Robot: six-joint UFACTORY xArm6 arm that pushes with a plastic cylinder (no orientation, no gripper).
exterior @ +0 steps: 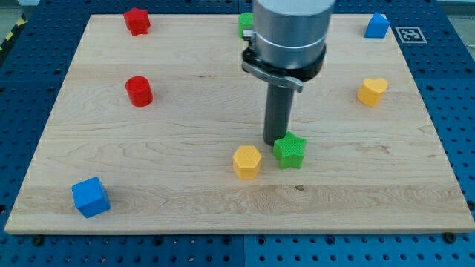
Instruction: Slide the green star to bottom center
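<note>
The green star (289, 150) lies on the wooden board (223, 193), a little right of centre and in the lower half. My tip (274, 142) stands just at the star's upper left edge, touching or nearly touching it. A yellow hexagon block (247, 161) sits just to the star's left.
A red cylinder (139, 91) is at the left. A red star-like block (136, 21) is at the top left. A blue cube (90, 196) is at the bottom left. A yellow heart (372, 91) is at the right. A blue block (377, 26) is at the top right. A green block (246, 22) is partly hidden behind the arm.
</note>
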